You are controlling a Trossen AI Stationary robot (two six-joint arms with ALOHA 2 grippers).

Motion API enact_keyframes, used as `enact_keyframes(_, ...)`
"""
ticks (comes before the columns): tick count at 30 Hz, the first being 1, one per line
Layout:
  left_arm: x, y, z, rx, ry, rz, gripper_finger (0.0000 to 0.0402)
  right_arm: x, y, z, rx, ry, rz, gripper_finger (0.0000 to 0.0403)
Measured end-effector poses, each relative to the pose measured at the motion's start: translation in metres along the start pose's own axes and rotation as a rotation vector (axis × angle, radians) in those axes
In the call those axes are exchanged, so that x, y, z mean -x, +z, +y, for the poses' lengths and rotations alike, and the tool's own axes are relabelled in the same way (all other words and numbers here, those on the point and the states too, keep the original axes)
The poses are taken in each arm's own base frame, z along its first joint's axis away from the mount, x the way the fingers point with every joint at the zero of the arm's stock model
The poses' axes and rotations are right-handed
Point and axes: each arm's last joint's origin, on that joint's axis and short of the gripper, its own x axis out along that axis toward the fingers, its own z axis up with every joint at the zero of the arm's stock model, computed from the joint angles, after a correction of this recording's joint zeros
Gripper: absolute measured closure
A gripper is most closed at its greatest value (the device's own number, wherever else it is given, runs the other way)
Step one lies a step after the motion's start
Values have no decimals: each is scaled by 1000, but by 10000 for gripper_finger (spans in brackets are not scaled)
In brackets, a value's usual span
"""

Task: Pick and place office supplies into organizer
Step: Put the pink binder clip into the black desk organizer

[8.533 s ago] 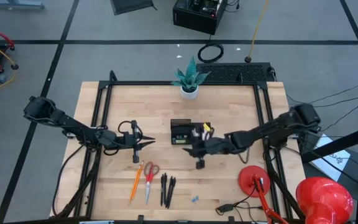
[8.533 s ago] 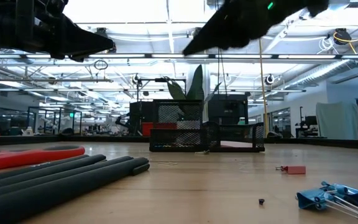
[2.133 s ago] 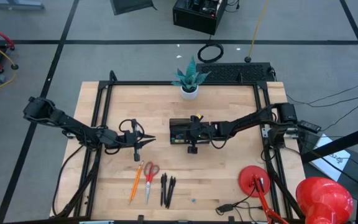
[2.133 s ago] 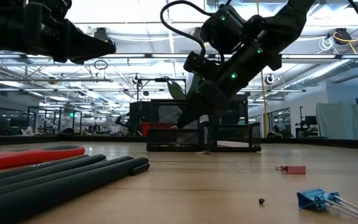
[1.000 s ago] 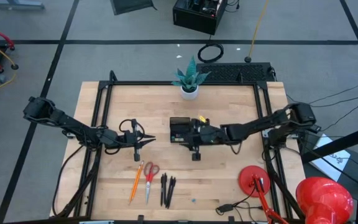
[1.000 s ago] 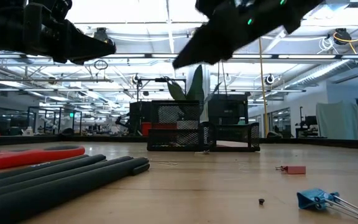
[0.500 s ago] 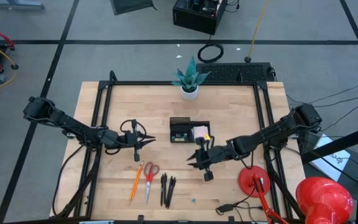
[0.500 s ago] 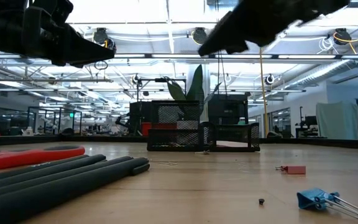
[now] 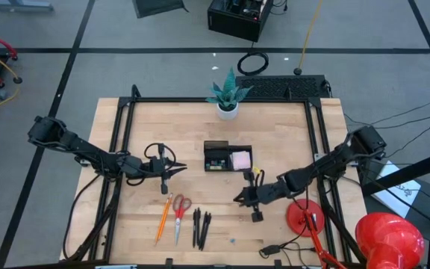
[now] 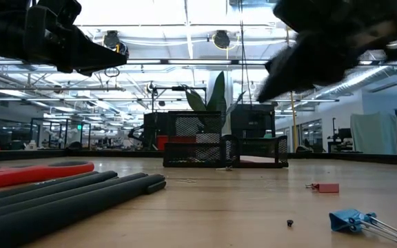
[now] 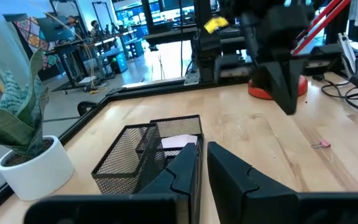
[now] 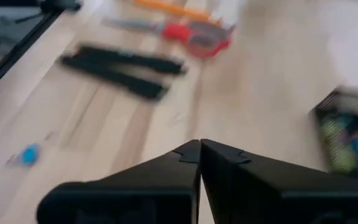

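Observation:
The black mesh organizer (image 9: 219, 158) stands mid-table with a pink sticky-note pad (image 9: 240, 160) in its right compartment. Near the front edge lie an orange pencil (image 9: 163, 218), red-handled scissors (image 9: 180, 215), black pens (image 9: 201, 228) and a small blue clip (image 9: 234, 240). My right gripper (image 9: 237, 199) hovers shut and empty, right of the pens and nearer than the organizer; its wrist view shows the pens (image 12: 120, 68) and the clip (image 12: 28, 154) ahead. My left gripper (image 9: 182, 170) waits left of the organizer, open by a narrow slit (image 11: 202, 155), with nothing in it.
A white plant pot (image 9: 227, 110) stands at the far edge. A red round-based object (image 9: 304, 217) with cables sits at the near right. In the low view a small red piece (image 10: 326, 187) lies beside the blue clip (image 10: 353, 219). Bare wood lies between organizer and pens.
My right gripper has swung away from above the organizer toward the table's near right, sinking as it went, and its fingers have shut on nothing. The pink pad in the organizer now shows uncovered.

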Motion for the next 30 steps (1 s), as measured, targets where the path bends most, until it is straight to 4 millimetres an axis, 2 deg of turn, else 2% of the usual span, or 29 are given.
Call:
enact_keyframes(4, 0, 0, 0, 0, 0, 0, 355, 1, -7, 11, -8, 48, 18, 393)
enact_keyframes(9, 0, 0, 0, 2, 0, -3, 355, 6, -1, 33, 12, 205, -71, 383)
enact_keyframes(12, 0, 0, 0, 1, 0, -3, 355, 0, -4, 51, -36, 213, -129, 380)
enact_keyframes(17, 0, 0, 0, 1, 0, -1, 355, -21, -16, 70, -112, 228, -69, 378)
enact_keyframes(21, 0, 0, 0, 2, 0, -1, 355, -32, -29, 74, -69, 217, -1, 378)
enact_keyframes(25, 0, 0, 0, 5, 0, -1, 355, -33, -33, 72, -20, 152, 23, 379)
enact_keyframes(30, 0, 0, 0, 5, -1, 2, 355, -31, -39, 76, -55, 183, 83, 393)
